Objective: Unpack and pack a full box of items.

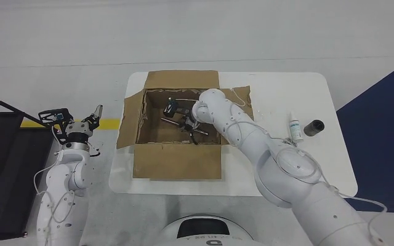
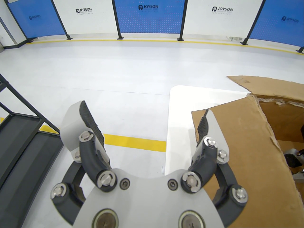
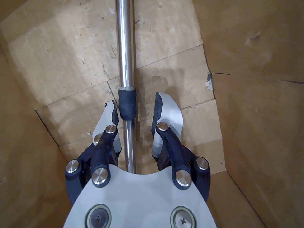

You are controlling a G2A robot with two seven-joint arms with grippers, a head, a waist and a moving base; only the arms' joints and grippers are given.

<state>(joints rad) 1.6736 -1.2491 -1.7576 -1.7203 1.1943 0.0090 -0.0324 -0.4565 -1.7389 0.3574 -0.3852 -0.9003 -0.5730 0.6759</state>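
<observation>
An open cardboard box (image 1: 177,161) stands on the white table (image 1: 277,86). My right arm reaches down into it. The right gripper (image 3: 135,100) is open around a shiny metal tube (image 3: 124,36) with a black band, lying on the box floor (image 3: 71,48). One pad touches the band, the other stands apart from it. In the top view the tube (image 1: 172,121) lies beside the gripper's own dark camera mount with a teal part (image 1: 170,107). My left gripper (image 2: 144,110) hangs open and empty over the floor, left of the table and the box flap (image 2: 237,143).
A white bottle (image 1: 295,128) and a short black cylinder (image 1: 314,127) lie on the table right of the box. A black rack (image 1: 18,147) stands on the floor at the far left, close to the left arm. Box walls (image 3: 249,24) close in around the right gripper.
</observation>
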